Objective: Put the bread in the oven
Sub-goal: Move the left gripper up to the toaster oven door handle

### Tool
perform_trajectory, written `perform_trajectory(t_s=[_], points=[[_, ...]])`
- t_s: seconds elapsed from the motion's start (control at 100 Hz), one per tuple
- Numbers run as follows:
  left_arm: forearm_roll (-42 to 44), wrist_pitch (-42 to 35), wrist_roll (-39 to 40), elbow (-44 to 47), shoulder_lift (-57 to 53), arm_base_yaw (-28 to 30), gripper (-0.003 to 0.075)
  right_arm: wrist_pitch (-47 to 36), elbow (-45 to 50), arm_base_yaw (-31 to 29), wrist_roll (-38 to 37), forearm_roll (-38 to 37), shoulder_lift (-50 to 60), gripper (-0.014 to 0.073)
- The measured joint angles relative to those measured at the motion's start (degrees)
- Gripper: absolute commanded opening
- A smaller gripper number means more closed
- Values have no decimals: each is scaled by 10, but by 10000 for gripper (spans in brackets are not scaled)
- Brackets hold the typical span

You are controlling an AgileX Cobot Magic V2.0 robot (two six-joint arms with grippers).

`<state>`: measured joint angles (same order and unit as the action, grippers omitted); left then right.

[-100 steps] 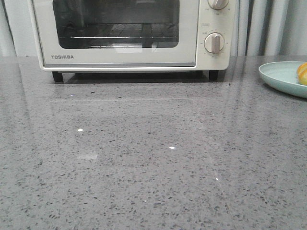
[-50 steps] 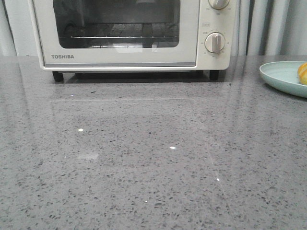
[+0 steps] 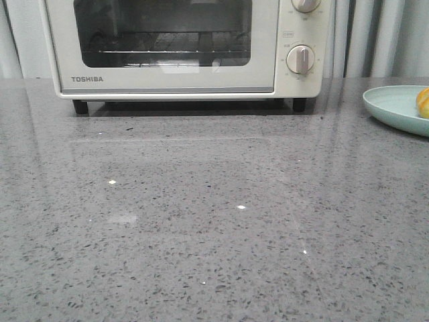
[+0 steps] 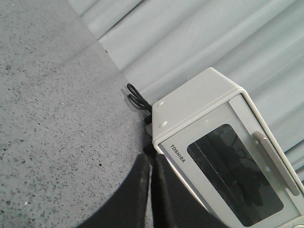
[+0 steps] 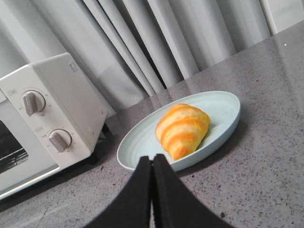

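The bread [image 5: 183, 129], a golden-yellow striped croissant roll, lies in a pale blue plate [image 5: 137, 142]; in the front view only its edge [image 3: 423, 102] shows at the far right on that plate [image 3: 392, 104]. The cream-white Toshiba oven [image 3: 181, 80] stands at the back of the table with its door shut; it also shows in the left wrist view [image 4: 190, 102] and the right wrist view [image 5: 57, 90]. My right gripper [image 5: 152, 158] is shut and empty, just short of the plate's near rim. My left gripper [image 4: 150, 156] is shut and empty near the oven's lower left corner.
The grey speckled stone table [image 3: 214, 221] reaches from the oven to the front. Pale curtains [image 5: 156, 38] hang behind. A black wire loop [image 4: 135, 96] lies by the oven's rear corner. Two round knobs [image 3: 299, 59] sit on the oven's right side.
The front view has shifted very slightly; the oven, plate and bread have kept their places. Neither arm shows in that view.
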<state>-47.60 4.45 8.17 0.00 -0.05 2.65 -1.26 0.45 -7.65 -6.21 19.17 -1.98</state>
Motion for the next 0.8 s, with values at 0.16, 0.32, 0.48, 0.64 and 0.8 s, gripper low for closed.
perform_trajectory(t_s=[0.16,0.32,0.48,0.64,0.8], points=[[14,55,-77,-38,0,-16,-22,45,-46,19,0,-53,-18,-48],[32,117,-214,-139,58,-33,-22,122,-135,66,0,-142,-87,-48],[35,160,-302,-240,184,-38,-21,159,-215,114,0,-184,-197,-48],[36,192,-371,-330,313,-51,-21,166,-267,148,-1,-187,-290,-48],[34,191,-428,-415,414,-115,-22,160,-287,162,-1,-188,-342,-48]])
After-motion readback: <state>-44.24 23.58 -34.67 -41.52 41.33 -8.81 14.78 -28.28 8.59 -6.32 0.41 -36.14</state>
